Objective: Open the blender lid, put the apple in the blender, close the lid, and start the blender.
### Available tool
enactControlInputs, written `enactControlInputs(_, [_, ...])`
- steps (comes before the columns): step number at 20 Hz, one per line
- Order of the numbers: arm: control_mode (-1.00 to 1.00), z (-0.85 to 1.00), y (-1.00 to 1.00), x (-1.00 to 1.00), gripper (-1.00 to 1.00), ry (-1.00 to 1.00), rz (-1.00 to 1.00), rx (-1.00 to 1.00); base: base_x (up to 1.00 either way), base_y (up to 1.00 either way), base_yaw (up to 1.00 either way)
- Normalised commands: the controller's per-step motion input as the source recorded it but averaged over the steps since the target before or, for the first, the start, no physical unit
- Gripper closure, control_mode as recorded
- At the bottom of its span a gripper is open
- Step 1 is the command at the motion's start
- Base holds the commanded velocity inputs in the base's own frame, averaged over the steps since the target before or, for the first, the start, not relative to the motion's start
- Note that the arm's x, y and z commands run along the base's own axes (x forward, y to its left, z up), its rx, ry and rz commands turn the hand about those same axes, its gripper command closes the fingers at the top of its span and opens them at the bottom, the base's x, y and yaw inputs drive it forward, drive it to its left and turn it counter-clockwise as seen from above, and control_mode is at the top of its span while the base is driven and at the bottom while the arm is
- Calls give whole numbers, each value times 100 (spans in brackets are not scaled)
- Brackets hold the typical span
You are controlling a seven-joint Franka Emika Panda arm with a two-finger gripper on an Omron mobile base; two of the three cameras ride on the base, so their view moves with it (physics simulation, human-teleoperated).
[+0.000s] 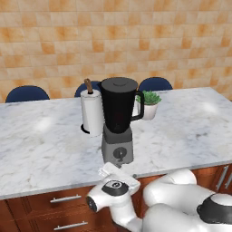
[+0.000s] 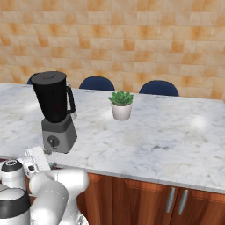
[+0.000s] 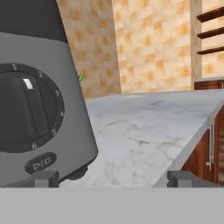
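Observation:
The blender [image 1: 118,108] stands mid-counter, a black jar on a grey base [image 1: 117,148]. Its dark lid [image 1: 119,83] sits flat on the jar's top. In the right base view the blender [image 2: 55,99] is at the left. My gripper [image 3: 114,179] is open, low at the counter's front edge, just in front of the base. Up close, the round black knob [image 3: 26,109] with its numbered dial is left of my line, pointer near 2. A play button [image 3: 40,163] sits below it. My left fingertip [image 3: 46,178] is under the base's front. The apple is out of view.
A white paper-towel roll [image 1: 92,113] stands just left of the blender. A small potted plant [image 1: 149,103] is to its right. Blue chair backs [image 1: 27,94] line the far side. Wooden drawers with metal handles [image 1: 65,198] run under the marble counter [image 1: 190,131].

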Motion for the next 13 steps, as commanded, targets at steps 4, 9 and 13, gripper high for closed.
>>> enactControlInputs(4, [-100,75,13,-67,-100,-2,0,0,0,0,0])
enactControlInputs(9, [-100,97,3,-50,-100,-3,-1,-1,0,0,0])
enactControlInputs(13, [-100,100,0,-36,-100,-5,-3,-8,0,0,0])
